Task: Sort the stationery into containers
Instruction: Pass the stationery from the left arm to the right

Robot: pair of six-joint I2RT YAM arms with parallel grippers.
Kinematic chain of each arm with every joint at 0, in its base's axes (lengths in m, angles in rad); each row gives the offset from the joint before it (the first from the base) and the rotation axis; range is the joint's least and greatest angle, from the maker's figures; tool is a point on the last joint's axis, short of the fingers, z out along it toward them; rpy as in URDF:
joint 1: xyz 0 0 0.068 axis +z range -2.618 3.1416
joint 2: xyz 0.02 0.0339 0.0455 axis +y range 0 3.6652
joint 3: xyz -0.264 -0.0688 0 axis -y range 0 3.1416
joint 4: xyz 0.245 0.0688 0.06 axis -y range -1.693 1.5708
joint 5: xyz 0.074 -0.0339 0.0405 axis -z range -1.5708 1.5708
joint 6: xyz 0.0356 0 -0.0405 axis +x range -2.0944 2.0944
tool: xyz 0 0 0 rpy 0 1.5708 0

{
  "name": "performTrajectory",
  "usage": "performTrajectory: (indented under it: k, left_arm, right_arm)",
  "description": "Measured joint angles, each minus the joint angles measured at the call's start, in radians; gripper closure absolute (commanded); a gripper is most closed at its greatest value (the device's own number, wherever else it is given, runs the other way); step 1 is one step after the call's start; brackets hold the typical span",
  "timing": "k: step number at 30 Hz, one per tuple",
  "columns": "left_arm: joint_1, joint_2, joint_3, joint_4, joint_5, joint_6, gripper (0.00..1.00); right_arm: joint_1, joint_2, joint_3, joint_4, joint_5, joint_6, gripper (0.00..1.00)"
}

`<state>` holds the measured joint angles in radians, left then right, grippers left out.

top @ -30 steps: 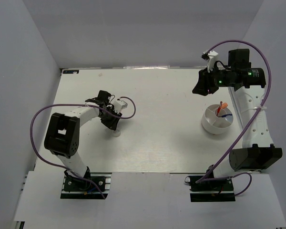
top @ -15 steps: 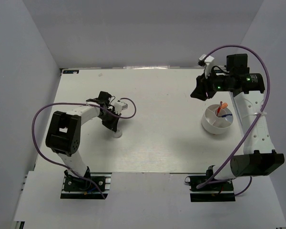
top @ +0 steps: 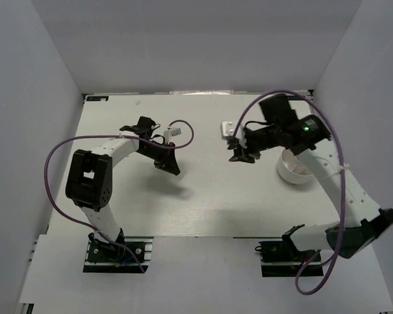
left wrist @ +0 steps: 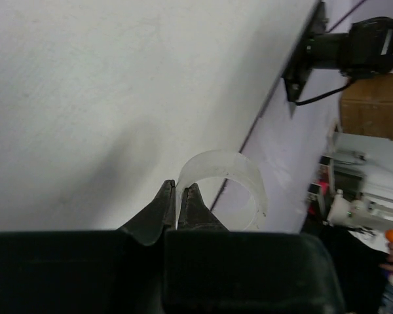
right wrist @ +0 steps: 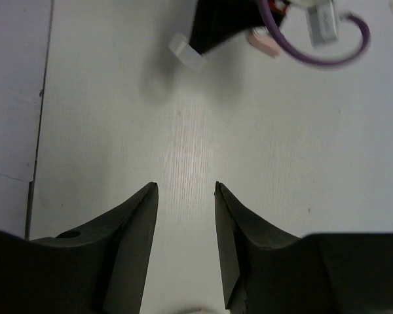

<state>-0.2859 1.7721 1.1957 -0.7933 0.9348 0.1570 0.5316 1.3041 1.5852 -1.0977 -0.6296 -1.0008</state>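
Left pincer [left wrist: 181,191] grips the white tape ring [left wrist: 223,163] by its wall, ring jutting ahead; right pincer [right wrist: 185,196] gapes empty.

A white table [top: 203,209] stands boxed in by plain pale-grey panels [top: 196,46], one behind it and one at either side. Beyond its edge, a brown cardboard box [left wrist: 373,104] sits among clutter.

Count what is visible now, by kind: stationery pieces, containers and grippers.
Stationery pieces: 2 (white tape ring, pinched in the left gripper; pinkish eraser, partly hidden)
Containers: 1 (white bowl, contents hidden)
Grippers: 2 (left shut on the ring; right gripper open)
Total: 5
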Motion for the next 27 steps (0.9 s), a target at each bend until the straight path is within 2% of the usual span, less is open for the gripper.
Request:
performTrajectory:
  k: [6, 9, 17, 21, 27]
  left_arm:
    - [-0.004, 0.023, -0.011, -0.026, 0.131, -0.013, 1.00]
    - [-0.004, 0.023, -0.016, -0.047, 0.183, -0.012, 1.00]
    - [-0.010, 0.021, -0.064, -0.068, 0.203, -0.008, 1.00]
    - [-0.031, 0.011, -0.065, -0.070, 0.190, -0.003, 1.00]
    - [-0.063, -0.005, -0.071, -0.072, 0.158, 0.003, 1.00]
  right_arm:
    - [0.342, 0.153, 0.022, 0.037, 0.091, -0.120, 0.55]
    - [0.459, 0.192, 0.020, 0.066, 0.132, -0.187, 0.54]
    - [0.591, 0.199, -0.044, 0.138, 0.200, -0.283, 0.52]
    - [0.611, 0.221, -0.095, 0.182, 0.235, -0.298, 0.52]
    - [0.614, 0.246, -0.149, 0.241, 0.297, -0.313, 0.46]
